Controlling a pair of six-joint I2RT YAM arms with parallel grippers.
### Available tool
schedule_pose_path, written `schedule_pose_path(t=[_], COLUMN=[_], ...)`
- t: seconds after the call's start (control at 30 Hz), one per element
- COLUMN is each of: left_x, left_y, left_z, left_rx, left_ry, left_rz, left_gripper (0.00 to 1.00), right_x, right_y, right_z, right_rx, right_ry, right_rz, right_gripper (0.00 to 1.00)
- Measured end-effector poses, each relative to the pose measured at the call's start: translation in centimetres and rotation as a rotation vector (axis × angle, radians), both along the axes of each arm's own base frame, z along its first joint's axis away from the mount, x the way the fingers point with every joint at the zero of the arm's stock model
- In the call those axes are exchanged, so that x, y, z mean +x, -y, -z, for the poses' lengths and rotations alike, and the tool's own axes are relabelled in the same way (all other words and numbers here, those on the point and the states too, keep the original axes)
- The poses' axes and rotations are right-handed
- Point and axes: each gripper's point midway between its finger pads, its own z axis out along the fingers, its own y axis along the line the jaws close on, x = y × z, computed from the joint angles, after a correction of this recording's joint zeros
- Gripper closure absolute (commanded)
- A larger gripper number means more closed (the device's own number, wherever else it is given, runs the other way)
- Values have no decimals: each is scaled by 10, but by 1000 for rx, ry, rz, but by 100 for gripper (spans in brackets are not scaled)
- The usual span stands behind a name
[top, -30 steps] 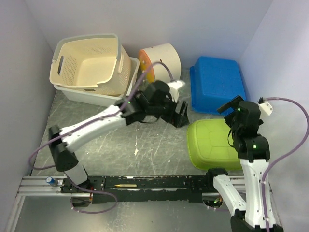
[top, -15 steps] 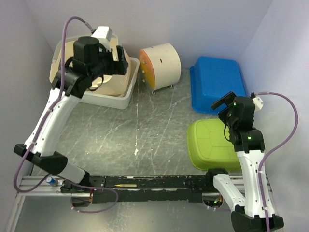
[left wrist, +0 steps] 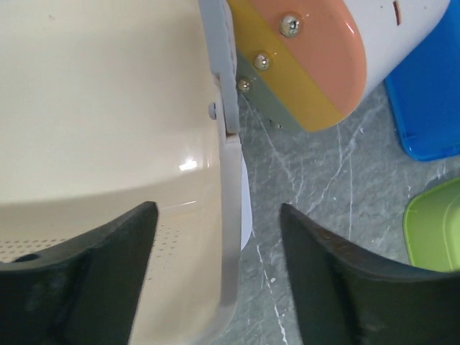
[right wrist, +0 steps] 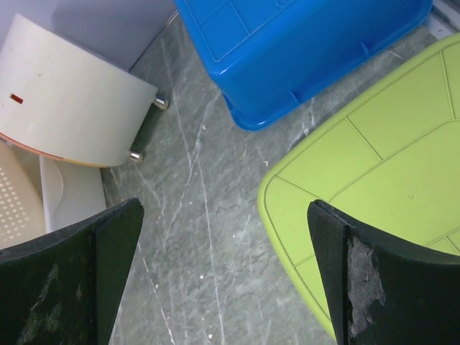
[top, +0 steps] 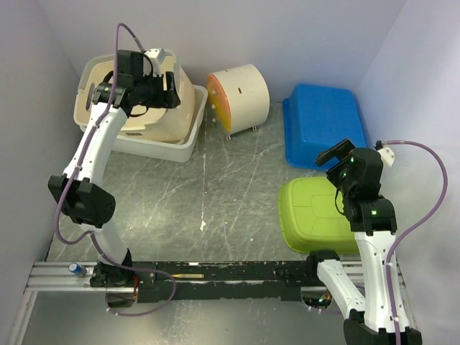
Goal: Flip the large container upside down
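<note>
Large cream basket point(top: 159, 123) sits upright in white tray point(top: 184, 142), far-left corner; flip not yet begun. Left gripper point(left wrist: 215, 237) jaws wide, astride basket's right wall, nothing clamped. Right gripper point(right wrist: 224, 215) jaws wide, empty, beside green tub point(top: 316, 208).

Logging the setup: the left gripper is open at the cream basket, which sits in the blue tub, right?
No: the cream basket sits in the white tub, not the blue tub, as the top external view shows. The left gripper is open at it.
</note>
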Motion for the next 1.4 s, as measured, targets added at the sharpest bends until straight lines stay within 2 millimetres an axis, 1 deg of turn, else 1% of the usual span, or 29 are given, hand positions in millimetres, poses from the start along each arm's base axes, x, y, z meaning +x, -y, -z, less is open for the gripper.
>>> schedule_pose_path(t=[0.03, 0.13, 0.23, 0.27, 0.33, 0.37, 0.53, 0.67, 0.73, 0.77, 0.8, 0.83, 0.87, 0.93, 0.97, 1.07, 1.13, 1.17, 1.23, 1.27, 1.33, 1.4], left_x=[0, 0, 2, 2, 3, 3, 0, -2, -7, -12, -17, -27, -32, -54, -63, -101, -129, -143, -169, -180, -201, -217], left_y=[1, 3, 5, 6, 6, 6, 4, 1, -1, -3, -6, -9, -11, -18, -19, -15, -9, -5, 1, 5, 12, 18], left_z=[0, -3, -5, -6, -7, -7, -14, -21, -29, -37, -46, -63, -72, -109, -123, -180, -209, -219, -233, -236, -234, -224], left_rx=[-6, -13, -16, -15, -15, -16, -6, 9, 22, 30, 36, 44, 47, 56, 54, 8, -31, -51, -92, -113, -157, -206], left_ry=[0, 5, 17, 20, 26, 27, 30, 50, 72, 92, 116, 161, 185, 286, 325, 471, 551, 579, 622, 631, 630, 598], left_rz=[12, 40, 50, 53, 55, 56, 59, 62, 70, 76, 81, 88, 91, 103, 109, 176, 237, 269, 337, 367, 431, 483], left_gripper=[38, 51, 68, 75, 90, 93, 93, 93, 93, 93, 93, 93, 93, 93, 93, 93, 93, 93, 93, 93, 93, 93], right_x=[0, -1, -1, -1, -1, -1, -1, -1, -1, -1, -1, -1, -2, -2, -2, -1, 0, 0, 0, 0, 0, 0], right_y=[0, 0, 0, 0, 0, 0, -1, -2, -3, -4, -4, -5, -5, -6, -6, -8, -10, -10, -11, -11, -11, -11], right_z=[0, 2, 2, 2, 2, 2, 3, 8, 9, 9, 9, 9, 8, 9, 9, 11, 10, 10, 10, 10, 9, 9], right_rx=[-1, -4, -6, -6, -6, -6, -6, -5, -2, -1, 0, 2, 2, 4, 6, 11, 15, 16, 18, 18, 18, 18], right_ry=[-1, -10, -10, -11, -11, -11, -12, -24, -28, -28, -28, -25, -23, -22, -23, -25, -24, -24, -23, -22, -20, -19], right_rz=[-1, -2, -3, -4, -8, -8, -15, -20, -25, -27, -29, -32, -32, -36, -39, -49, -55, -58, -61, -62, -62, -62], right_gripper=[0, 0, 0, 0, 0, 0, 0, 0, 0, 0, 0, 0, 0, 0, 0, 0, 0, 0, 0, 0, 0, 0])
